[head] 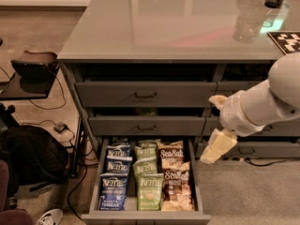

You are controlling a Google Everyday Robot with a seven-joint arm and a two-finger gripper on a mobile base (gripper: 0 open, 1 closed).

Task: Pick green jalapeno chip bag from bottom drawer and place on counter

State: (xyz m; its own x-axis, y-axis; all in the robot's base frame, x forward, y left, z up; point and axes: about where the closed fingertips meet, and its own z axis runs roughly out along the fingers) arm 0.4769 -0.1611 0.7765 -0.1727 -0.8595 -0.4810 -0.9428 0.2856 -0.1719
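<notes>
Green jalapeno chip bag (150, 192) lies front-to-back, top rearward; tool (217, 146) hangs rightward.

claw (213, 130) spread, right of bottom drawer (140, 216) | green jalapeno chip bag (150, 198) inside

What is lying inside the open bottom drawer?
Three rows of snack bags fill the bottom drawer: blue Kettle bags left, green jalapeno chip bags middle, Sea Salt bags right. The rearmost bags are partly hidden under the drawer above. The gripper hangs right of it.
</notes>
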